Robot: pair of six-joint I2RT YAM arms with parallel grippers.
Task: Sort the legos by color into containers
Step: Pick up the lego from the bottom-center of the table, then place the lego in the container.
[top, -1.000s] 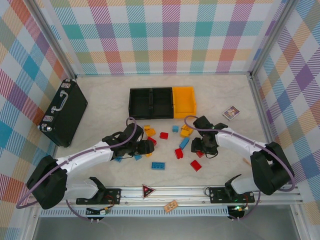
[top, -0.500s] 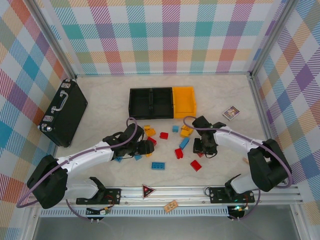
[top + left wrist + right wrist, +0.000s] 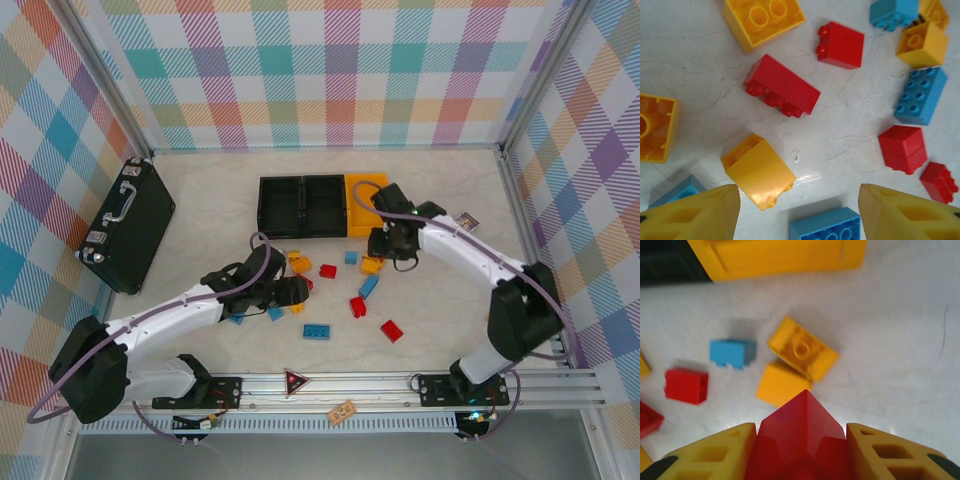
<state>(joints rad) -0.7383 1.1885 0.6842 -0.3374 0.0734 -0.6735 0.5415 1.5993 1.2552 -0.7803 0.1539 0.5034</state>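
Here, the right claw (image 3: 801, 436) is clamped on a small red plastic lego brick (image 3: 800, 422). The brick sits wedged between the two yellow fingers, lifted off the pale marbled surface (image 3: 200, 190). In the overhead view this claw hangs just in front of the yellow-orange plastic bin (image 3: 370, 215), the right-hand end of a row joined to two black plastic bins (image 3: 282, 208). Below the held brick lie two yellow-orange bricks (image 3: 802, 352) touching each other, a light blue brick (image 3: 732, 352) just beside them, and another red brick (image 3: 686, 385) further left.

The left claw (image 3: 797, 189) stands open at a middling width with nothing between its fingers, low over the scattered legos in front of the bins. Beneath it are a long red brick (image 3: 781, 85) on its side, a tilted yellow-orange brick (image 3: 759, 171) near one finger, and a blue brick (image 3: 825, 227) between the fingertips. A blue eight-stud brick (image 3: 921, 95) lies off to one side. A large black case with a silver handle (image 3: 128, 225) lies well apart at the left.
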